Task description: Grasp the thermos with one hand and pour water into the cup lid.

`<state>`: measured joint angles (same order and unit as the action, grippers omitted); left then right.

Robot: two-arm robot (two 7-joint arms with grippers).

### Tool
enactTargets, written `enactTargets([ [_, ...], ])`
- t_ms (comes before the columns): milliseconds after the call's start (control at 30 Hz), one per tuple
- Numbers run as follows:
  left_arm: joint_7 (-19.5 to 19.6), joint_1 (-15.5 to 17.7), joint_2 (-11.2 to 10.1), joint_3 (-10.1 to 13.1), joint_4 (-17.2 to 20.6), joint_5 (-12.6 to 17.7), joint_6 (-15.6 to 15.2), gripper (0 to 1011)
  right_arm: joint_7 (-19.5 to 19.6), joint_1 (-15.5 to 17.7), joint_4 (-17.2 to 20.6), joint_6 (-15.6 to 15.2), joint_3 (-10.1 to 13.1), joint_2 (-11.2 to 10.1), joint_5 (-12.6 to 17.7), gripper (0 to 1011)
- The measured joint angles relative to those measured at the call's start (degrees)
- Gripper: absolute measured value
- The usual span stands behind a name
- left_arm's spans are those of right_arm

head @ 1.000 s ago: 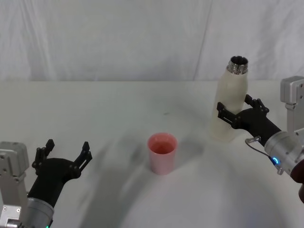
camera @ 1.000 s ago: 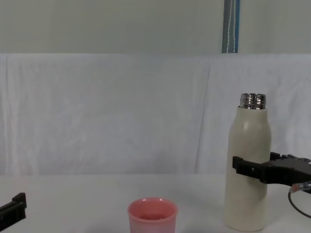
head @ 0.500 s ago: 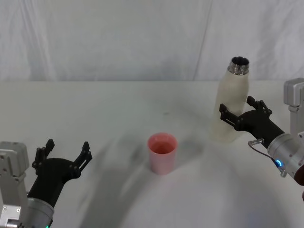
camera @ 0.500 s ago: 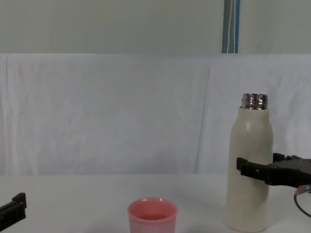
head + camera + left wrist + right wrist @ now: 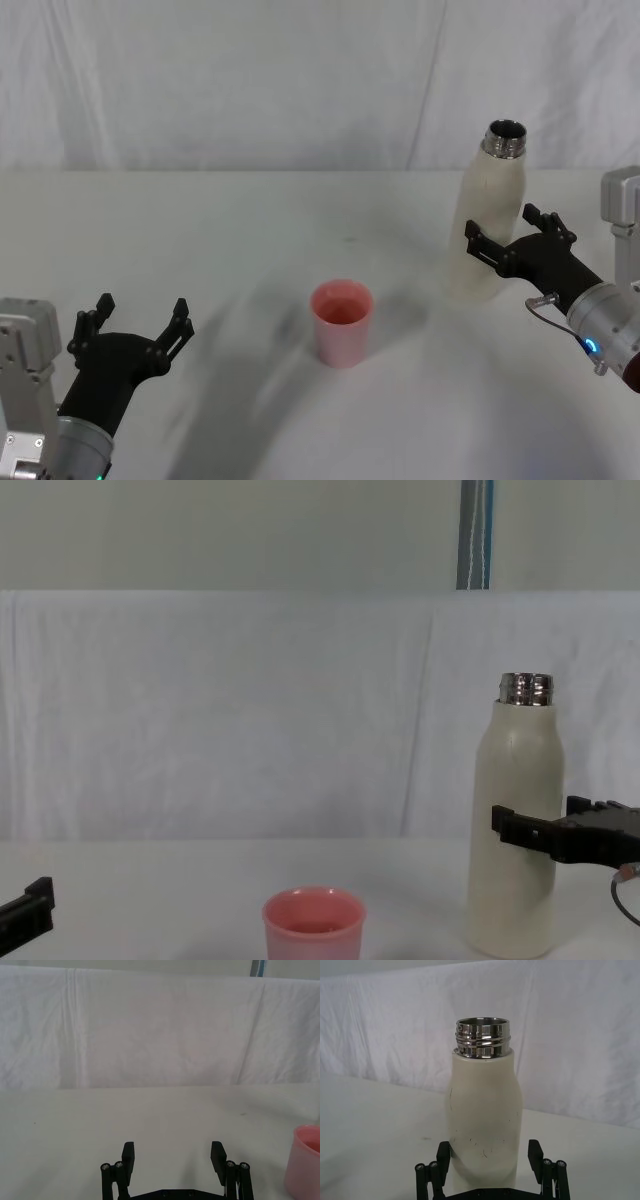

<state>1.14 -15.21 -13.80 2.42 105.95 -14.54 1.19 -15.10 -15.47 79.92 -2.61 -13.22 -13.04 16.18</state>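
1. While the thermos [image 5: 490, 222] stands upright on the surface [image 5: 250, 230] at the robot's right, it is straddled low on its body by the right hand [image 5: 508, 238], whose jaws are spread wider than the bottle with a gap showing only on the right side in the right wrist view, so nothing is gripped.
2. A hold below the shoulders is judged sensible, since the steel neck [image 5: 482, 1038] is left free for pouring.
3. The neck is uncapped, so water could be poured once the bottle is lifted and tipped.
4. The cup lid [image 5: 342, 322] is set upright near the middle of the surface, well apart from the thermos and toward the robot's left of it, with its mouth open to receive water.
5. The left hand [image 5: 138, 322] is parked low at the left, jaws wide apart and empty, well clear of the cup lid.
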Motion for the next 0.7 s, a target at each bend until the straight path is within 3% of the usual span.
enactTargets([
  [700,0.0,0.0,0.0,0.0,0.0,0.0,0.0,1001,0.2,1.0,1.2,-0.4,0.2,-0.4,-0.1,1001],
])
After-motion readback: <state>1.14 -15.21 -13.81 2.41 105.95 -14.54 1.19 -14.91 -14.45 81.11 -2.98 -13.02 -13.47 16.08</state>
